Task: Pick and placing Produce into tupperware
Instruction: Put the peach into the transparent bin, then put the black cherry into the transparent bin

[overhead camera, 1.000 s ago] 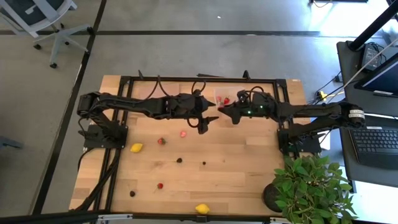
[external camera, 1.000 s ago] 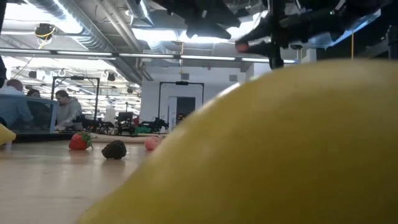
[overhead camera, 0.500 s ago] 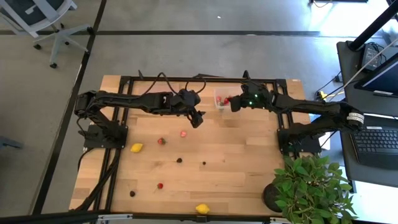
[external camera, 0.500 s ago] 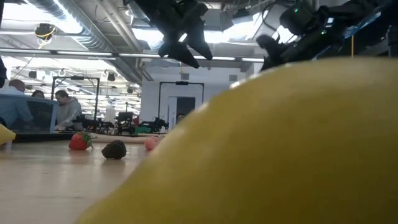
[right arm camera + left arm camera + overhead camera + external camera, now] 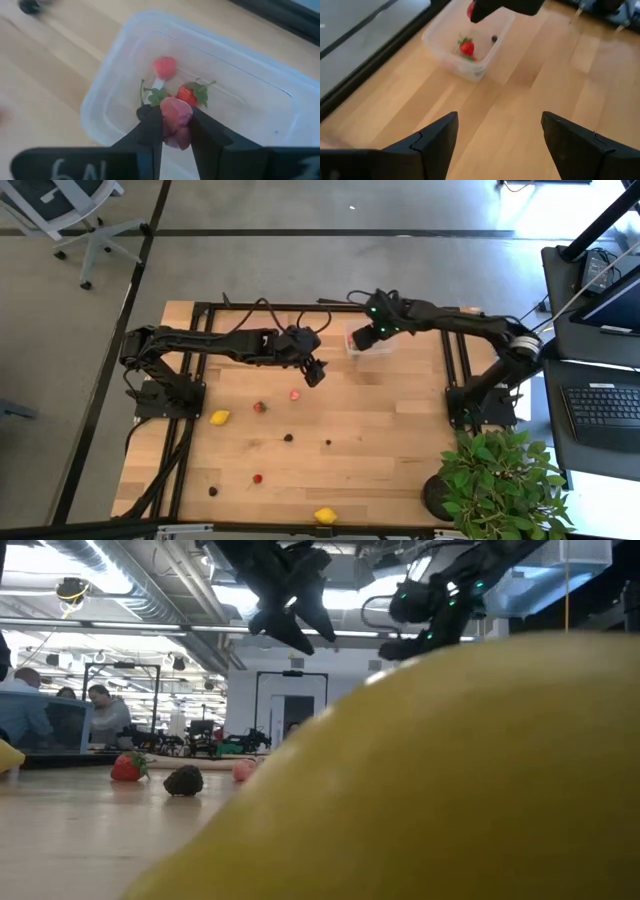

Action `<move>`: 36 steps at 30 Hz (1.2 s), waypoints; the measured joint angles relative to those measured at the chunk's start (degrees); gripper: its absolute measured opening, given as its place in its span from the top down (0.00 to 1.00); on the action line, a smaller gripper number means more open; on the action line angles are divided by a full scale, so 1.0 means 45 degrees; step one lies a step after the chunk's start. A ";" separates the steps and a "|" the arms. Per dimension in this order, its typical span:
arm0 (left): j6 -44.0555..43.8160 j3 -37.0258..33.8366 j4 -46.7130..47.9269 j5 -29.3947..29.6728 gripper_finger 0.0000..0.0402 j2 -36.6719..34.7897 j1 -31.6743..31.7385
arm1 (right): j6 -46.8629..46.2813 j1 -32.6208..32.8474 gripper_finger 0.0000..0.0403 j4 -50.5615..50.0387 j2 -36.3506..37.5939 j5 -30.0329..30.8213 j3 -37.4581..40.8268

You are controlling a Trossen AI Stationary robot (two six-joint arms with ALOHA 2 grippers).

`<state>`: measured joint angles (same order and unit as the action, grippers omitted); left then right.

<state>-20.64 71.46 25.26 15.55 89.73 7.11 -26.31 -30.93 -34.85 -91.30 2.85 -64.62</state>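
While the high view hides it, the right end effector (image 5: 172, 131) pinches a strawberry (image 5: 176, 117) above the tupperware (image 5: 120, 80); left end effector (image 5: 495, 136) open.

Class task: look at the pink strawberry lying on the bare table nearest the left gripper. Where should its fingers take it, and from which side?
Probably from straight above, fingers closing across the middle of the pink strawberry. It lies low on the table with bare wood all round, so nothing blocks a vertical approach. The left gripper hangs open well above the table. Which way its leafy end points cannot be told.
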 joint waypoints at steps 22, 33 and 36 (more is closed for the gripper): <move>0.0413 0.0000 0.0794 0.0181 0.32 0.0005 0.0463 | 0.0542 -0.0103 0.42 -0.0289 -0.1330 -0.1066 -0.0680; 0.1427 0.0000 0.3653 -0.0481 0.22 0.0073 0.3063 | 0.0234 0.0177 0.35 -0.0142 0.2006 -0.1122 -0.0680; 0.1288 0.0000 0.3648 -0.0252 0.21 0.0073 0.3820 | 0.0198 0.0449 0.35 -0.0114 0.3189 -0.1121 -0.0680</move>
<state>-14.84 71.46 41.67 14.42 90.06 24.31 -25.42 -28.90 -35.36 -76.95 -2.19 -67.68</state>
